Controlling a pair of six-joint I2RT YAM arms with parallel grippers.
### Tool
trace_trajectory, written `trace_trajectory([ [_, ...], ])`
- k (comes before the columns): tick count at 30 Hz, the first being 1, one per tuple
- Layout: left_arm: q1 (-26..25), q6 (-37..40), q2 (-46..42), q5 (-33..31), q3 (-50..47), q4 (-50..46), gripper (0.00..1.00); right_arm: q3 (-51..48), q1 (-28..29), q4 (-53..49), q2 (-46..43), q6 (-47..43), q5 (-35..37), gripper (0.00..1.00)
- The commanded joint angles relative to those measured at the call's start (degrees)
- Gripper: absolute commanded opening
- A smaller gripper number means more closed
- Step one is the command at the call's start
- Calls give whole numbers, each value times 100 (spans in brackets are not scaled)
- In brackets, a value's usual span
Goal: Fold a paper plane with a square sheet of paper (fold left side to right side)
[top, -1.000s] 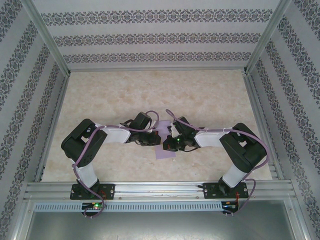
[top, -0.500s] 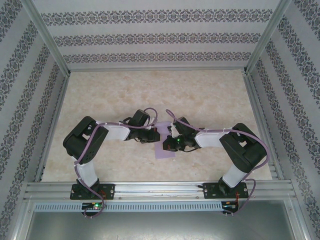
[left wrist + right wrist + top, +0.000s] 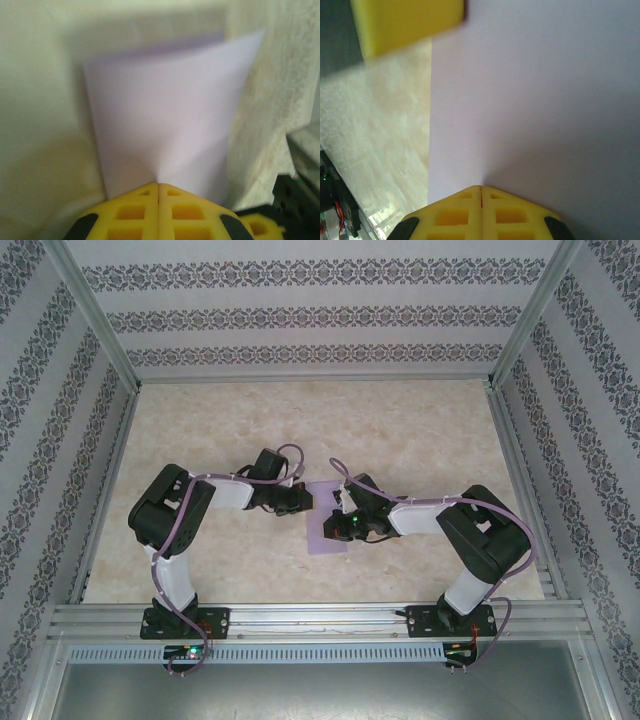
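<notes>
Both pairs are pressed together: your left fingers (image 3: 132,216) and right fingers (image 3: 454,218) meet the square sheet of paper (image 3: 326,541) mid-worktop (image 3: 420,430), toward the near edge. It looks folded over, so press the crease next.

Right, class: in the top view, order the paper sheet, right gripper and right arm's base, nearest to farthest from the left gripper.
1. Lavender paper sheet: at the left gripper's tips, centre.
2. Right gripper: just past it, over the sheet's right part.
3. Right arm's base: farthest, on the near rail, right side.
</notes>
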Motion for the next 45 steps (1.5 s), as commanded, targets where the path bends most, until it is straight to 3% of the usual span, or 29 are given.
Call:
trace_trajectory([
  [1,349,312,281,-654,380,-137,0,-338,57,-841,381,-67,611,0],
  [13,578,638,821,-885,1238,-676,0,-453,-20,-649,399,-28,499,0],
  [20,584,875,313,-926,1496,-1092,0,-536,-17,-184,386,233,313,0],
  [26,471,860,-817,-912,857,-1149,0,-569,50,61,390,372,326,0],
  [31,-38,402,-1381,-703,-97,-691,0,-570,75,99,412,378,392,0],
  [37,-416,14,-1111,-637,-516,-86,0,-511,78,56,482,298,359,0],
  [45,-441,-67,-661,-779,-560,198,0,-438,83,-81,511,224,332,0],
])
